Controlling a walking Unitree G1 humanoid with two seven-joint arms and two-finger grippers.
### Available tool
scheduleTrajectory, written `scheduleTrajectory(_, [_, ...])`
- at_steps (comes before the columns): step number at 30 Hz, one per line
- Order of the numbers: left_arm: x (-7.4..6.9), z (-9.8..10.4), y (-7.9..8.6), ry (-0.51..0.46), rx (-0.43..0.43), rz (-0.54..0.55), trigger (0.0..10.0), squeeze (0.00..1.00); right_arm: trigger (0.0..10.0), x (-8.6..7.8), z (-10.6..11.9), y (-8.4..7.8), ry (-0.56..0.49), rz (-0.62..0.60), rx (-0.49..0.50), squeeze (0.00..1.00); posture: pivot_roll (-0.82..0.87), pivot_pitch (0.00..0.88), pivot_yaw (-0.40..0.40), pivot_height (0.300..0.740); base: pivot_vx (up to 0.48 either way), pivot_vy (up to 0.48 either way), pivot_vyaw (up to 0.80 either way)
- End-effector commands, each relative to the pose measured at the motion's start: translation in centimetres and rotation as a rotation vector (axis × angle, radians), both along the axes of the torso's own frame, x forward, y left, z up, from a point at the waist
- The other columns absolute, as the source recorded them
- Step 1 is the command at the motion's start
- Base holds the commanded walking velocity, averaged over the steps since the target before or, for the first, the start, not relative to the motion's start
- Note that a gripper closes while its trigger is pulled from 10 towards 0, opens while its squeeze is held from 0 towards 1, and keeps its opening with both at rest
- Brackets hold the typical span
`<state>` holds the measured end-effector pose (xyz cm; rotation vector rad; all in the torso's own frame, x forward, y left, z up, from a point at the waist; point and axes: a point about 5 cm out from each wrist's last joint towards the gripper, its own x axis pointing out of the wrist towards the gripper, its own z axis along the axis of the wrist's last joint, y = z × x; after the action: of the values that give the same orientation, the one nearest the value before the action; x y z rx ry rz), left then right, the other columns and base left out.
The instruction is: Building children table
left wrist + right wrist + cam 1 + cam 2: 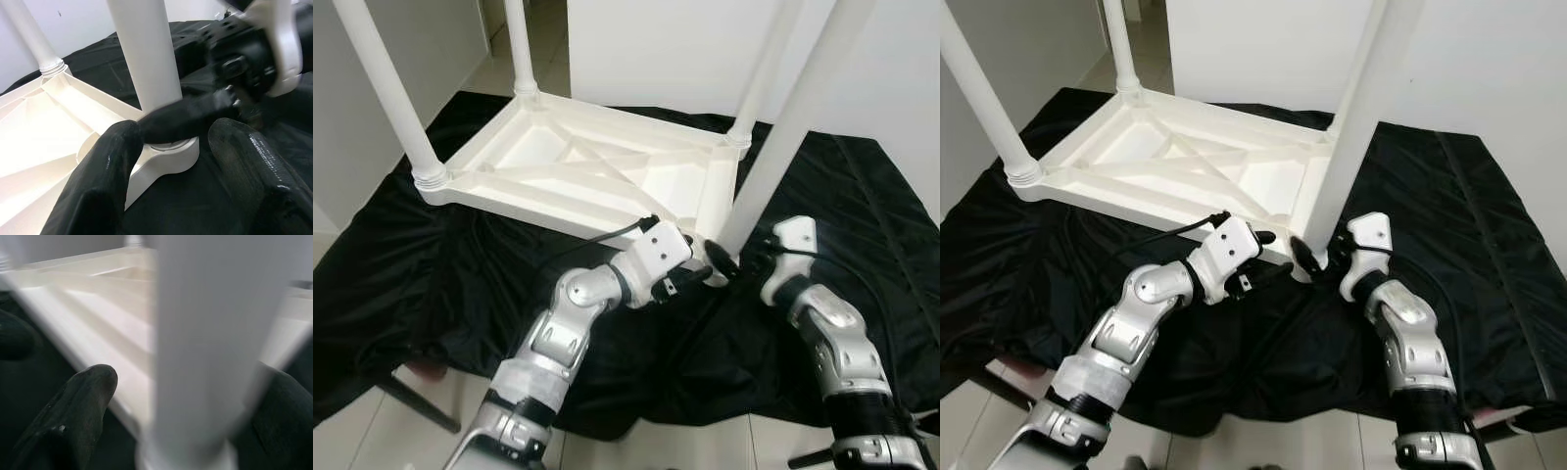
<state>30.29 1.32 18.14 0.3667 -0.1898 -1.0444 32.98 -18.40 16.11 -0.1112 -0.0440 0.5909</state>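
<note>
A white children's table lies upside down on a black cloth, its legs pointing up. The near right leg stands in its corner socket. My right gripper is open around the base of this leg, which stands between its two fingers in the right wrist view. My left gripper reaches in from the left at the same corner. It is open, with its fingers either side of the socket. Three other legs stand in their sockets.
The black cloth spreads over a work table on a pale tiled floor. White walls stand close behind the table and to the left. A dark bar shows under the cloth at the near left.
</note>
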Motion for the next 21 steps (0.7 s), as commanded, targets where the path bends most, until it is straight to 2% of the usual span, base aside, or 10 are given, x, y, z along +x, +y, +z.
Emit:
scheduleTrajectory(1, [0.5, 0.1, 0.1, -0.023, -0.015, 0.087, 10.0, 0.00, 10.0, 0.2, -0.5, 0.2, 0.027, 0.046, -0.032, 0.00, -0.02, 0.053, -0.011, 0.740, 0.000, 0.000, 0.00])
scheduleTrajectory(2, [0.5, 0.2, 0.1, -0.028, -0.014, 0.090, 10.0, 0.00, 10.0, 0.8, -0.7, 0.3, 0.046, 0.082, -0.058, 0.00, -0.02, 0.055, -0.014, 0.740, 0.000, 0.000, 0.00])
scheduleTrajectory(3, [0.6, 0.3, 0.2, -0.030, -0.015, 0.096, 10.0, 0.00, 7.8, 0.9, -0.8, 0.2, 0.057, 0.097, -0.067, 0.00, -0.01, 0.059, -0.018, 0.740, 0.000, 0.000, 0.00])
scheduleTrajectory(5, [0.7, 0.3, 0.3, -0.032, -0.017, 0.101, 10.0, 0.00, 7.8, 1.0, -0.8, 0.1, 0.063, 0.106, -0.068, 0.00, 0.00, 0.060, -0.020, 0.740, 0.000, 0.000, 0.00])
scheduleTrajectory(6, [0.7, 0.4, 0.4, -0.034, -0.018, 0.107, 10.0, 0.00, 4.3, 1.0, -1.0, -0.1, 0.074, 0.117, -0.078, 0.00, 0.00, 0.060, -0.022, 0.740, 0.000, 0.000, 0.00])
scheduleTrajectory(7, [0.7, 0.4, 0.4, -0.034, -0.018, 0.107, 10.0, 0.00, 4.3, 1.0, -1.0, -0.1, 0.074, 0.117, -0.078, 0.00, 0.00, 0.060, -0.022, 0.740, 0.000, 0.000, 0.00])
scheduleTrajectory(8, [0.8, 0.4, 0.4, -0.034, -0.019, 0.111, 10.0, 0.00, 3.0, 1.0, -1.1, -0.3, 0.075, 0.121, -0.093, 0.00, 0.00, 0.060, -0.024, 0.740, 0.000, 0.000, 0.00])
scheduleTrajectory(9, [0.8, 0.4, 0.5, -0.035, -0.019, 0.115, 10.0, 0.00, 0.0, 1.1, -1.3, -0.6, 0.092, 0.124, -0.090, 0.00, 0.00, 0.062, -0.025, 0.740, 0.000, 0.000, 0.00])
scheduleTrajectory(21, [1.0, 0.6, 0.7, -0.040, -0.019, 0.121, 10.0, 0.00, 0.0, 1.0, -2.2, -1.4, 0.129, 0.134, -0.078, 0.00, 0.00, 0.066, -0.019, 0.740, 0.000, 0.000, 0.00])
